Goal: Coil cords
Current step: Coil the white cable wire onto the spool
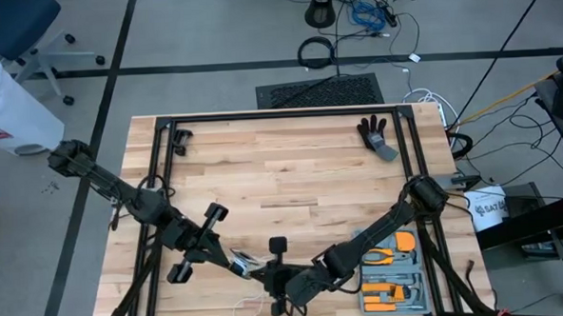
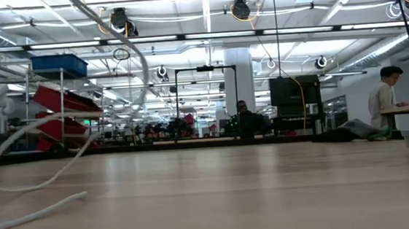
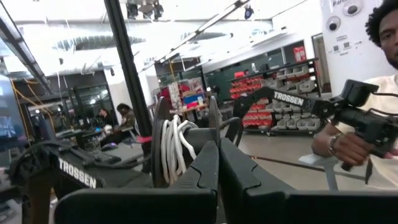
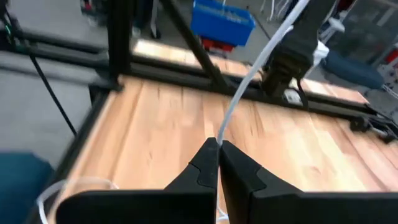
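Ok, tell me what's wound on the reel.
White cord is wrapped in several turns on the reel, held by the shut left gripper. The turns beneath, and the reel's far side, are hidden.

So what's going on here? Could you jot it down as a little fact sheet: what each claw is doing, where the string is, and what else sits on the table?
left gripper: shut on the reel, near table edge
reel: black disc, upright, white cord wound on it
right gripper: shut on the white cord, beside the left gripper
cord: runs taut from right gripper toward the left one; loose end loops on the table
also on table: tool tray, black glove
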`<action>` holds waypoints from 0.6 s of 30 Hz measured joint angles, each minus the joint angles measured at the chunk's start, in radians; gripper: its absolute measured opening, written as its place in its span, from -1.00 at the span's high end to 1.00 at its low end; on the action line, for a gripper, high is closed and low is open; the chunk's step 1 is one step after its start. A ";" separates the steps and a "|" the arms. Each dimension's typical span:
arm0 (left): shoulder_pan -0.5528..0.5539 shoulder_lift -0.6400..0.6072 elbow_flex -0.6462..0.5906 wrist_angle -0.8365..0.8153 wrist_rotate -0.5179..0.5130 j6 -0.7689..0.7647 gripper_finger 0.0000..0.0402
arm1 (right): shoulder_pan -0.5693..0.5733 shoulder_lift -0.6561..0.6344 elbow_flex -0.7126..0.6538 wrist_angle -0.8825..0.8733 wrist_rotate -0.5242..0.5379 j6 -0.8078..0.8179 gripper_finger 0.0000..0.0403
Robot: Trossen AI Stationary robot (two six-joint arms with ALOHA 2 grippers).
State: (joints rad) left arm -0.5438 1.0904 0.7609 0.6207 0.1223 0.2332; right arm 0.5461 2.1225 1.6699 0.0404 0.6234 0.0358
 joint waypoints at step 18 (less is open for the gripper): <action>-0.085 -0.191 0.000 -0.322 -0.211 -0.071 0.99 | 0.019 -0.198 0.000 -0.621 -0.052 0.277 1.00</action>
State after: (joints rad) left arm -0.6291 0.8992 0.7609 0.2984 -0.0892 0.1625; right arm 0.5649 1.9250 1.6703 -0.5805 0.5716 0.3132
